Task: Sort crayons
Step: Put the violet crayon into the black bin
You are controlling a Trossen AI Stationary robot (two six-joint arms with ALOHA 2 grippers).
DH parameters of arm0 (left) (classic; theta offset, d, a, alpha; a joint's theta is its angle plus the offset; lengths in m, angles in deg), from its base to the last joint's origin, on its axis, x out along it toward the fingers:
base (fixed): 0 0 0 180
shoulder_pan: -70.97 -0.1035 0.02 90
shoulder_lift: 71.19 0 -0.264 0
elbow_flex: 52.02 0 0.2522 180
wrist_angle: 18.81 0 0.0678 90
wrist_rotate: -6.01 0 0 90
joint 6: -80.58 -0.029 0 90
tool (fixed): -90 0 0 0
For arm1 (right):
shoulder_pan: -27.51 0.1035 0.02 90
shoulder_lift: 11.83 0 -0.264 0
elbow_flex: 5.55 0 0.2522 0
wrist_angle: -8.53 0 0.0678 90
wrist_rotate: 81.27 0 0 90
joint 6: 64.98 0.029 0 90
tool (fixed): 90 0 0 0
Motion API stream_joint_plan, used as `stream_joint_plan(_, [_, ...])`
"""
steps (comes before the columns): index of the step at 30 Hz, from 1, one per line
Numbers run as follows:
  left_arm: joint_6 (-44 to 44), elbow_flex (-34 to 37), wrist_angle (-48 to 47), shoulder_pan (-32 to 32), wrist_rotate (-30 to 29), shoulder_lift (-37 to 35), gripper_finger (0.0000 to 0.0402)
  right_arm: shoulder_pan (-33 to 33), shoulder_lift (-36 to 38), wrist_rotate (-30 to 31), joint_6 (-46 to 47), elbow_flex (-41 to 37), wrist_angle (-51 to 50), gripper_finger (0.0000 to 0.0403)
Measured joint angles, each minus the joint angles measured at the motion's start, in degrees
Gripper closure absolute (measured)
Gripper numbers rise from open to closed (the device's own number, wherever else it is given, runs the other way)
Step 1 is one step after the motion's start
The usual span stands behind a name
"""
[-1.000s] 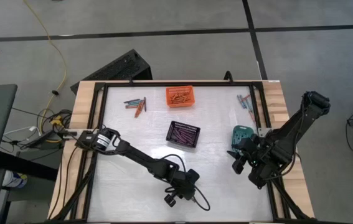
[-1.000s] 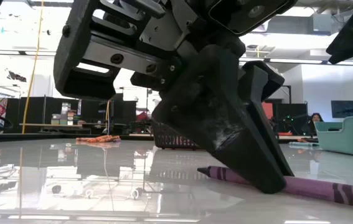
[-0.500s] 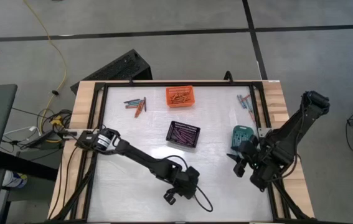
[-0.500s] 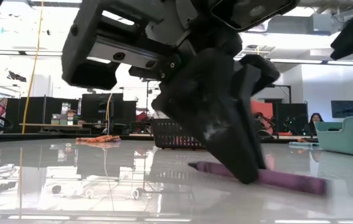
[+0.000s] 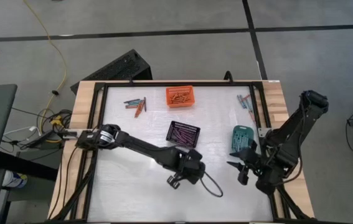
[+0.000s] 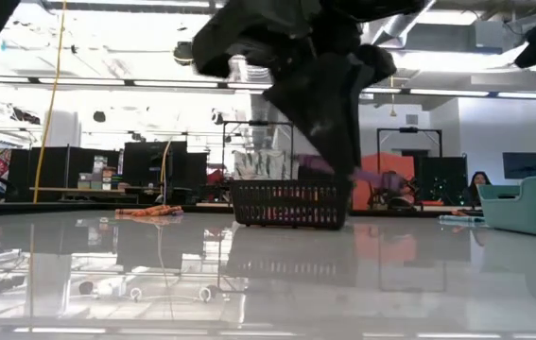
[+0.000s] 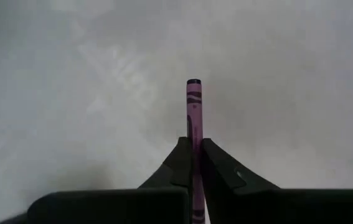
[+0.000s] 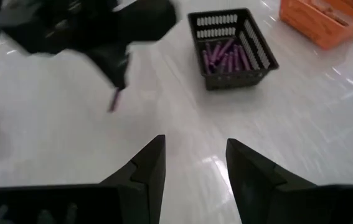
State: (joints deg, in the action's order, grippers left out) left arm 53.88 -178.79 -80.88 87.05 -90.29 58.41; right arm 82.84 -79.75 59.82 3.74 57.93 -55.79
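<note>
My left gripper (image 5: 175, 181) hangs over the middle of the table, a little toward the near edge, shut on a purple crayon (image 7: 193, 109). The crayon also shows in the low view (image 6: 373, 177) and the right wrist view (image 8: 112, 101). Just beyond it stands the black basket (image 5: 183, 134), which holds purple crayons. The orange basket (image 5: 180, 96) is at the far edge and the teal basket (image 5: 241, 138) at the right. Loose crayons lie at the far left (image 5: 136, 104) and far right (image 5: 246, 102). My right gripper (image 5: 239, 172) is open near the teal basket. My left gripper pinches the purple crayon between its two fingers (image 7: 182, 163), which come from above at a slant. They grip the stick near its middle, and it juts out on both sides of the fingers. The crayon is lifted clear of the table.
The white tabletop is framed by a black rail (image 5: 99, 124) and wooden edges. A dark cable (image 5: 210, 186) loops in the air beside my left gripper. Beyond the table, the low view shows a room with desks and a person far off (image 6: 480, 178).
My left gripper has risen from the table and tipped, lifting the purple crayon clear of the surface where it lay, and has moved a little toward the black basket. My right gripper has swung slightly toward the near edge, still open.
</note>
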Motion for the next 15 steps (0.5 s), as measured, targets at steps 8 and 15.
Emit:
stream_joint_plan(8, [-1.83, -8.64, -10.94, -4.79, -5.52, -0.02, 0.0401, 3.04, 0.0, 0.28, -0.89, 0.0, 0.42, 0.0242])
stream_joint_plan(15, [-2.69, -12.92, -17.34, -10.65, -9.53, -0.29, 0.0401, 5.06, 0.0, 0.28, -0.87, -0.02, 0.38, 0.0242])
